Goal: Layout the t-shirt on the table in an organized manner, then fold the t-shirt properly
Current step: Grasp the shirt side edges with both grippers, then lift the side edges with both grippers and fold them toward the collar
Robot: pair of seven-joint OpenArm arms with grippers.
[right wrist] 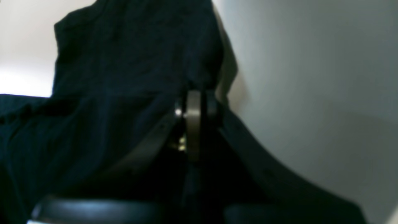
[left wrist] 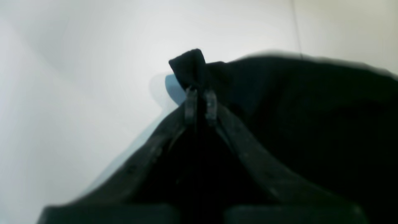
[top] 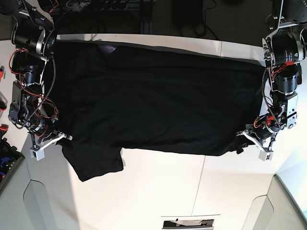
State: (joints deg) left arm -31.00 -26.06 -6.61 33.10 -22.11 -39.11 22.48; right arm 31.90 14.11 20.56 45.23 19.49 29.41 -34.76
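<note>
The t-shirt [top: 158,100] lies spread across the far half of the table [top: 158,191], plain black side up, with a bit of purple showing near its far edge. It looks mostly flattened, so the laying-out is close to done. One sleeve sticks out toward the near side and the near hem is wavy. No fold is made yet, so the folding proper is all still ahead.

The left gripper [left wrist: 200,107] is pressed together on a small tuft of black cloth that pokes up past its tips. The right gripper [right wrist: 194,109] is also pressed together at the shirt's edge. The cloth seems caught between its tips, though that picture is dark and soft, so I would not swear to it.

The overhead view gives the whole shape of the shirt and shows each gripper at an opposite end of the near edge, but there the tips are too small to judge. The wrist views show the pinches up close, and the left one also shows the thin dark seam [left wrist: 297,28] in the table. Neither shows how flat the shirt lies.
</note>
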